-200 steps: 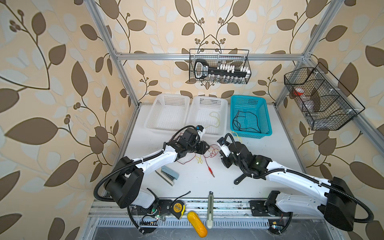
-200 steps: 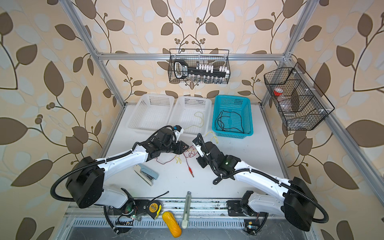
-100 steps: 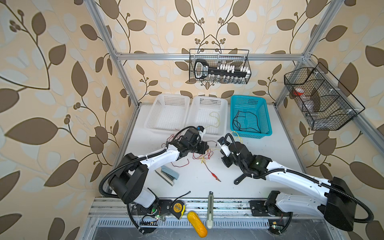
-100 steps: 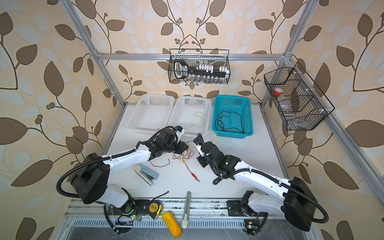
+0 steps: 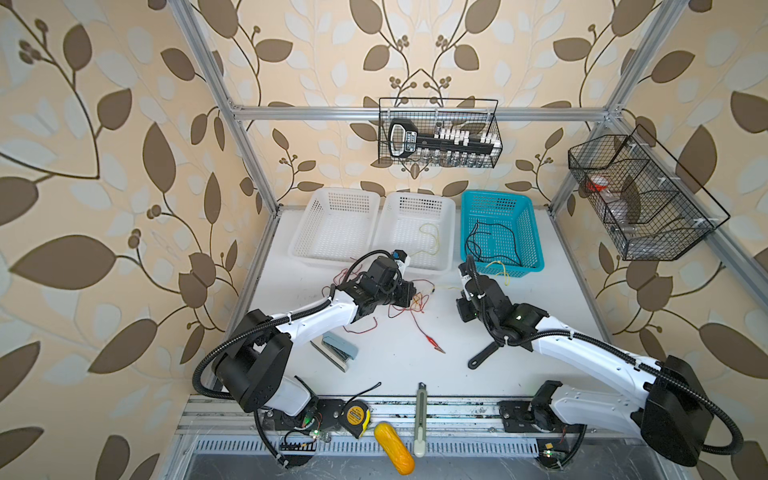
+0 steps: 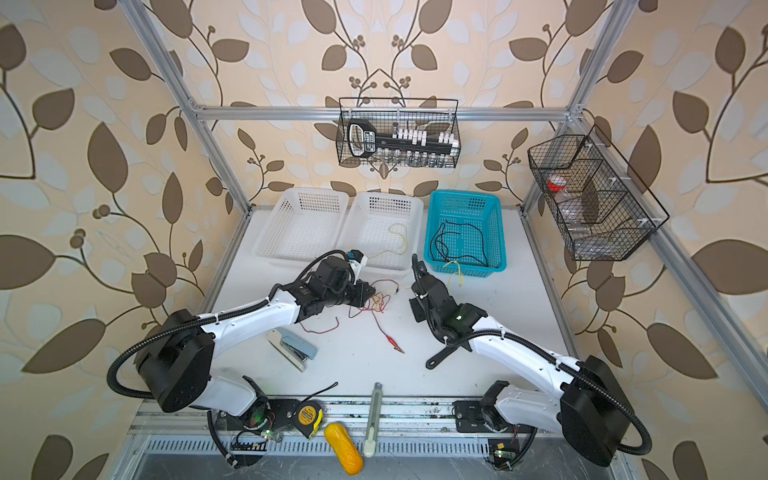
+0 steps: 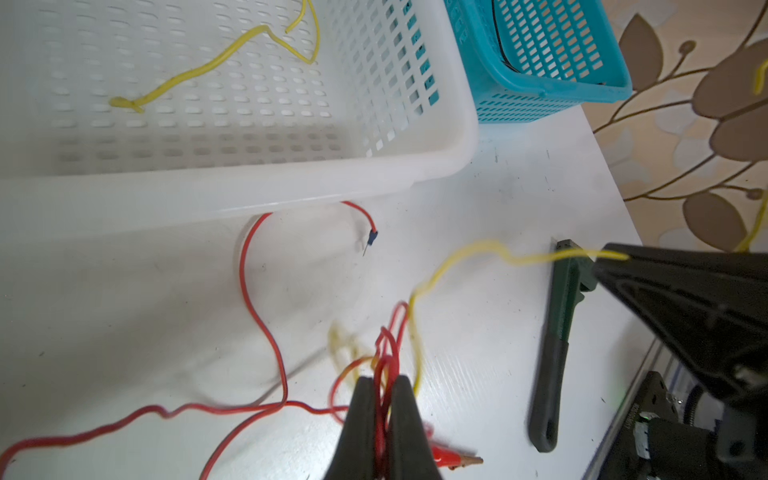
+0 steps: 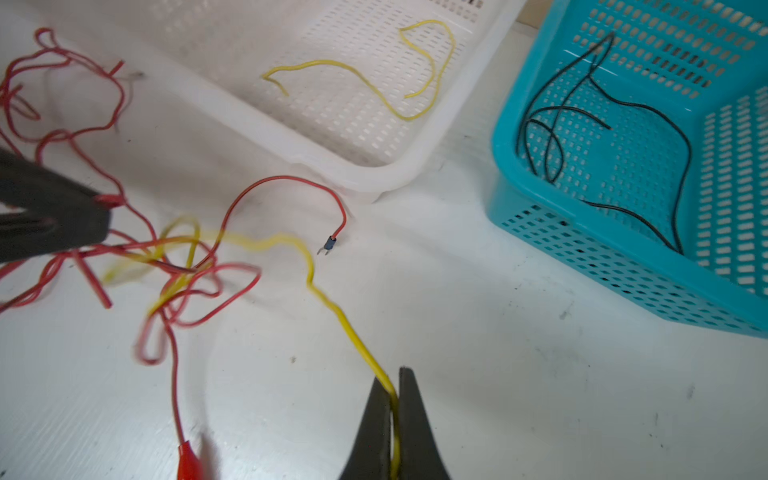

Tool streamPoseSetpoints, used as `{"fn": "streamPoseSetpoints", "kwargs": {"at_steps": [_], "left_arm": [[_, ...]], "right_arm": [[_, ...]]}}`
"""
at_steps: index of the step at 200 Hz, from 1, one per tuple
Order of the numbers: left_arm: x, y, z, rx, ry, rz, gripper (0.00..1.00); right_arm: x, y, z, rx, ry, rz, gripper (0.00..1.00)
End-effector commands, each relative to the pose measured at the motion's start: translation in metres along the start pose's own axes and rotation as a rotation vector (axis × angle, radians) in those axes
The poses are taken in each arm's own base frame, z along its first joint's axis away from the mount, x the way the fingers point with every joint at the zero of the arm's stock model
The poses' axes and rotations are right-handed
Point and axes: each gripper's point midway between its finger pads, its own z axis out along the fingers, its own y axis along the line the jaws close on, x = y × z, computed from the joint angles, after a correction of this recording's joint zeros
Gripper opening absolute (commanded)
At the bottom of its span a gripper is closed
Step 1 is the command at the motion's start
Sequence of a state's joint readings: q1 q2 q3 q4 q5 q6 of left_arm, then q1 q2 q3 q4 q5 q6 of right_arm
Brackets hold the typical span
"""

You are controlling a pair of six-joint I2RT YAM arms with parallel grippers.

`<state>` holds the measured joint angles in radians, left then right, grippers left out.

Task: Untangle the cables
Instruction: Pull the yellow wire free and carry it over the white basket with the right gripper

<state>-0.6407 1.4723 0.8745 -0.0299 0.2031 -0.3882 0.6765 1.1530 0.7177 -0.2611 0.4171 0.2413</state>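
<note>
Tangle of red cables (image 7: 384, 353) pinched in left gripper (image 7: 383, 380); right gripper (image 8: 394, 378) pinches yellow cable (image 8: 348, 332).

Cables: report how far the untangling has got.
Done: one yellow cable lies in the white basket, black cables in the blue basket. In hand: the left hand is shut on the red cables at the knot, the right hand shut on a second yellow cable running out of it. Left: that red-and-yellow knot on the table.

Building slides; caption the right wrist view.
Right tool shut on a yellow cable running into tangled red cables beside a white basket.
</note>
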Motion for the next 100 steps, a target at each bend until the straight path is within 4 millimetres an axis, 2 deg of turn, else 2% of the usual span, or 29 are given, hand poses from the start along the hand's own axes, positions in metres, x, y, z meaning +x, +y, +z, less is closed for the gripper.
{"fn": "streamPoseSetpoints", "kwargs": {"at_steps": [1, 26, 51, 69, 100], "left_arm": [[0.013, 0.027, -0.007, -0.118, 0.028, 0.016, 0.00], [0.016, 0.032, -0.007, -0.141, 0.031, 0.015, 0.00], [0.017, 0.034, -0.007, -0.152, 0.037, 0.015, 0.00], [0.017, 0.034, -0.007, -0.155, 0.036, 0.015, 0.00], [0.015, 0.029, -0.006, -0.130, 0.027, 0.012, 0.00]], "right_arm": [[-0.004, -0.039, -0.009, 0.131, -0.041, 0.133, 0.00], [-0.002, -0.059, -0.015, 0.174, -0.056, 0.191, 0.00], [-0.003, -0.069, -0.020, 0.194, -0.069, 0.209, 0.00], [-0.007, -0.068, -0.024, 0.166, -0.084, 0.215, 0.00], [-0.023, -0.047, -0.027, 0.032, -0.120, 0.204, 0.00]]}}
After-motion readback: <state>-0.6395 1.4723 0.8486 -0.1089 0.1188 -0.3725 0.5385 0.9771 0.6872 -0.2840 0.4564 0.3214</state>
